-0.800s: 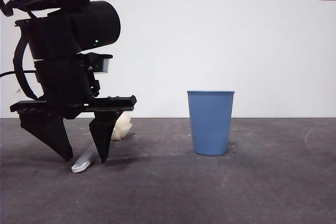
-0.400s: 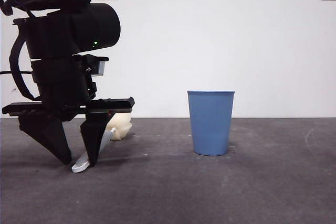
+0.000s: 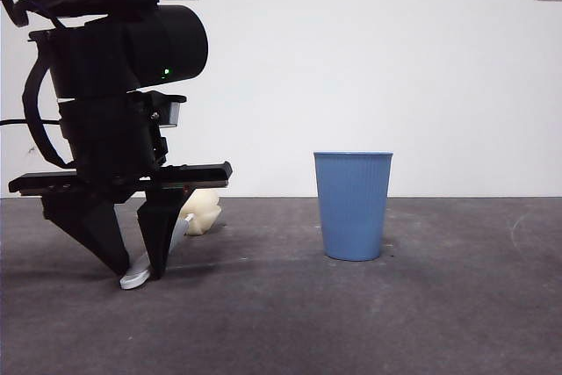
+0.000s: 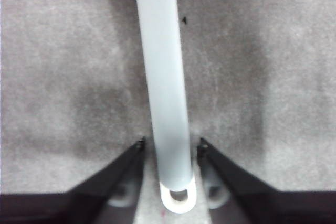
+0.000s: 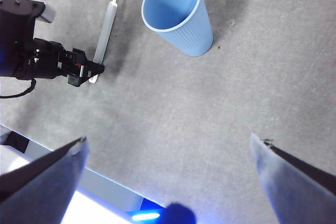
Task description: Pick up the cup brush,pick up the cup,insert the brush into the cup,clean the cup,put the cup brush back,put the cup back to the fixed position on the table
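The cup brush (image 4: 167, 98) lies flat on the table (image 3: 439, 322) at the left of the scene, its cream sponge head (image 3: 200, 211) towards the far wall and its white looped tip (image 3: 133, 280) nearest the camera. I have my left gripper (image 3: 133, 265) down over the handle just above that loop, one jaw on each side; in the left wrist view there is a thin gap of table between each jaw tip and the grey handle, so I judge that I am straddling it, not yet pinching it. To the right, well apart from the brush, the cup (image 3: 352, 205) stands upright and empty on the table, untouched. My right gripper (image 5: 168, 145) waits high above the scene with its jaws spread wide and nothing between them. So, as I read it, the task is barely begun: the first step, picking up the brush, is in hand but not done. Left to do are closing on the handle and lifting it, taking the cup, putting the brush in, scrubbing, and setting both back in their places.
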`<state>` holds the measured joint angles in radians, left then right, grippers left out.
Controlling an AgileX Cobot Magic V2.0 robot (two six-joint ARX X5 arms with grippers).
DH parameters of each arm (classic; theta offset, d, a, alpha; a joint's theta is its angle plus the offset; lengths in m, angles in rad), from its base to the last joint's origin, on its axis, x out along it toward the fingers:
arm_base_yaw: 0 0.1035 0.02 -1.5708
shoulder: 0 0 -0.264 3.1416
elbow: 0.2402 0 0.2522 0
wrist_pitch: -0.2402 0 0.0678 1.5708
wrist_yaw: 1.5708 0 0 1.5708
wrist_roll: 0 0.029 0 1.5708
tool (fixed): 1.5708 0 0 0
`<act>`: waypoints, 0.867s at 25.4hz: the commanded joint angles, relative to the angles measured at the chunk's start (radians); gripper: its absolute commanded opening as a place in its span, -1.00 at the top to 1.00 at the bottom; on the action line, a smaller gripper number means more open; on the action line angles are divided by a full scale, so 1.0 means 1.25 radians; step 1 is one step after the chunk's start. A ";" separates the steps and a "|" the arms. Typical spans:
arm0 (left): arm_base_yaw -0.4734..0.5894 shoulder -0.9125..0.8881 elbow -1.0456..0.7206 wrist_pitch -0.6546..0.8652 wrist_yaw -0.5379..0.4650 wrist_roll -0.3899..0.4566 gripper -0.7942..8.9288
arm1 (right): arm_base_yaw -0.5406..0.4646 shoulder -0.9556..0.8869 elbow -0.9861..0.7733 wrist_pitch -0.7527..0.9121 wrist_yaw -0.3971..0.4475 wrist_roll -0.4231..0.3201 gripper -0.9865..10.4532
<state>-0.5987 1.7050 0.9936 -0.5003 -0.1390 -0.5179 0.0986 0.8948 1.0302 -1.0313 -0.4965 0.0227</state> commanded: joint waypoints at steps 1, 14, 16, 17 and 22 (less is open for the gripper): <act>-0.009 0.021 -0.009 -0.002 0.022 -0.011 0.74 | 0.001 0.001 0.000 0.004 -0.001 0.005 -0.22; -0.001 -0.003 -0.009 0.010 0.022 -0.001 0.85 | 0.001 0.001 0.000 -0.002 -0.001 0.002 -0.22; -0.001 -0.011 -0.009 0.009 0.024 0.009 0.85 | 0.001 0.001 0.000 -0.002 -0.001 0.002 -0.22; -0.001 -0.015 -0.009 0.007 0.029 0.014 0.85 | 0.001 0.001 0.000 -0.002 0.000 0.002 -0.22; -0.001 -0.048 -0.009 -0.001 0.028 0.032 0.85 | 0.001 0.002 0.000 -0.001 0.000 -0.002 -0.22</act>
<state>-0.5980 1.6505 0.9928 -0.5026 -0.1051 -0.4950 0.0986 0.8948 1.0302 -1.0332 -0.4965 0.0288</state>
